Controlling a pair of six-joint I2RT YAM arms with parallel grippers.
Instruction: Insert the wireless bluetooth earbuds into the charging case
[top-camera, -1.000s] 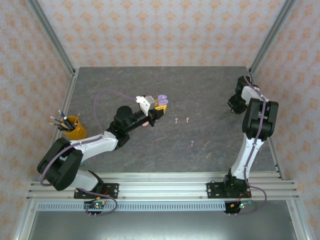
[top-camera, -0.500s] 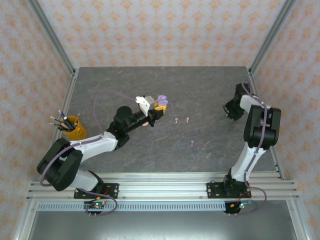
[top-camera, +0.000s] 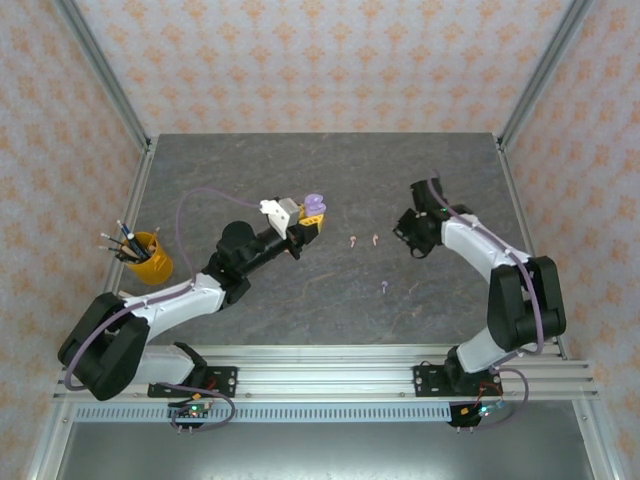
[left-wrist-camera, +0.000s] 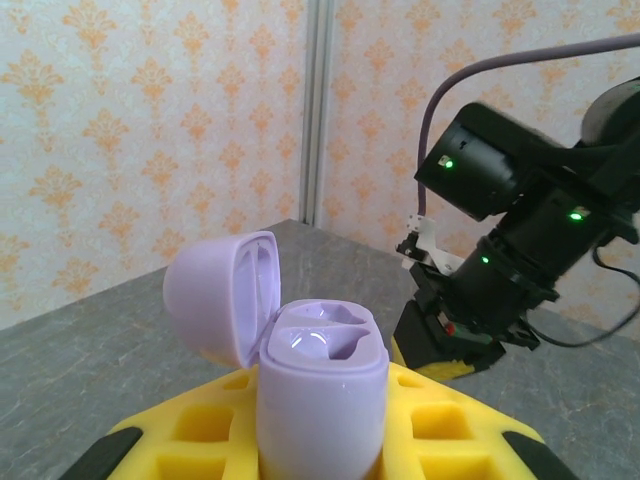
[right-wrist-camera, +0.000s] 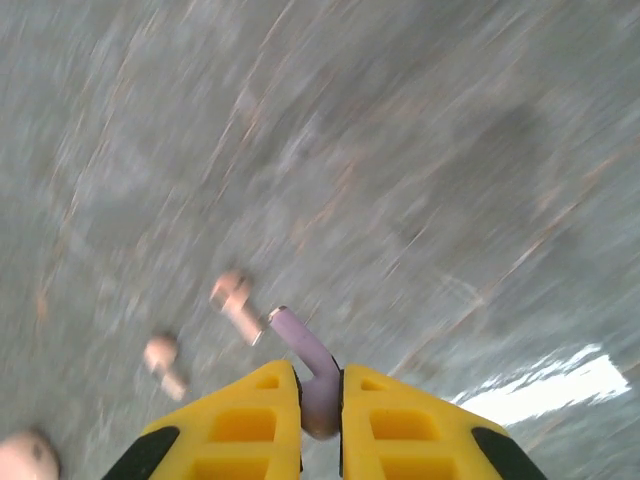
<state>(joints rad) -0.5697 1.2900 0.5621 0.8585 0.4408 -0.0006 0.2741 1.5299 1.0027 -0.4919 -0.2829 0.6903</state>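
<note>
My left gripper (top-camera: 306, 221) is shut on an open lilac charging case (left-wrist-camera: 320, 390), held upright above the table with its lid (left-wrist-camera: 215, 295) tipped back. Both of its wells look empty. The case (top-camera: 314, 205) shows left of centre from above. My right gripper (right-wrist-camera: 320, 385) is shut on a lilac earbud (right-wrist-camera: 308, 362), whose stem sticks out past the yellow fingertips. That gripper (top-camera: 412, 236) hangs right of centre, facing the case. On the table lie two pink earbuds (top-camera: 353, 241) (top-camera: 375, 239) and one lilac earbud (top-camera: 385, 288). The pink pair (right-wrist-camera: 235, 300) (right-wrist-camera: 163, 360) is blurred below the right gripper.
A yellow cup of pens (top-camera: 148, 255) stands at the left edge of the grey table (top-camera: 330, 170). Metal frame posts and patterned walls close in the table's sides. The right arm's black wrist (left-wrist-camera: 520, 220) hangs well to the right of the case.
The right arm has swung from the far right edge leftward toward the middle of the table. The left gripper with the case has shifted slightly left.
</note>
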